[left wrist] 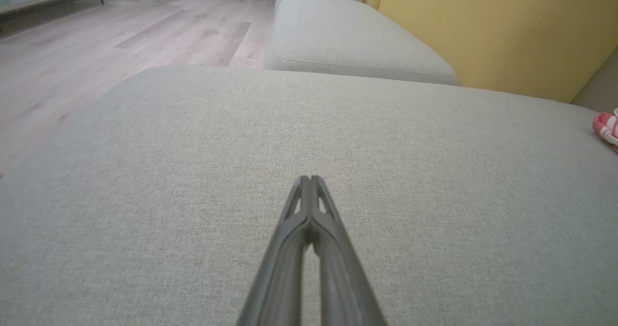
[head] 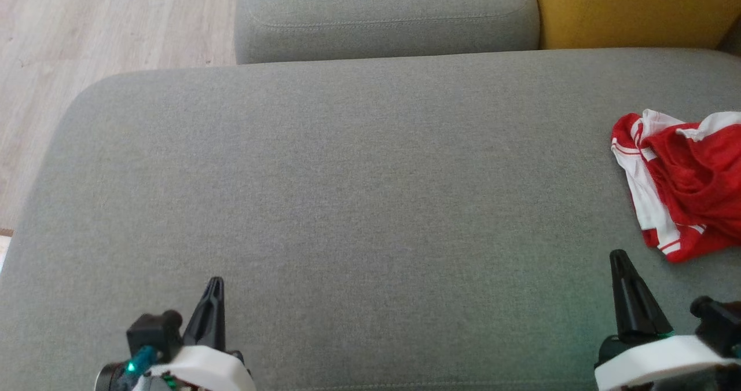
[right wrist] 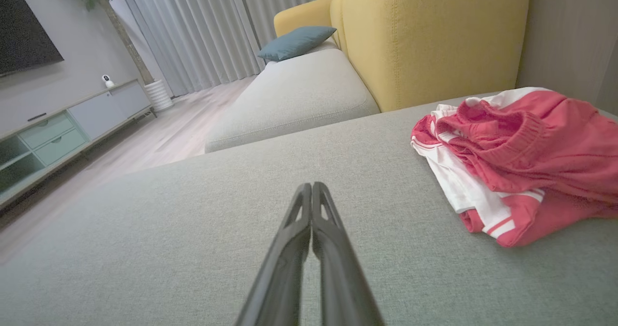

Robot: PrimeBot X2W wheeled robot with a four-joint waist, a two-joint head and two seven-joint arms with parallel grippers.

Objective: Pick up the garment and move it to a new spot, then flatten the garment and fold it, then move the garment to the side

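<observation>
The garment is a crumpled red piece with white stripes, lying at the right edge of the grey sofa cushion. It also appears in the right wrist view as the garment, to the right of the fingers, and a sliver of the garment sits at the far right of the left wrist view. My right gripper is shut, empty, just below and left of the garment. My left gripper is shut and empty at the lower left, far from it. Both gripper tips, right and left, hover over bare cushion.
A second grey cushion lies behind, with a yellow sofa back at the upper right. Wooden floor runs along the left. A teal pillow, a TV cabinet and curtains stand further off.
</observation>
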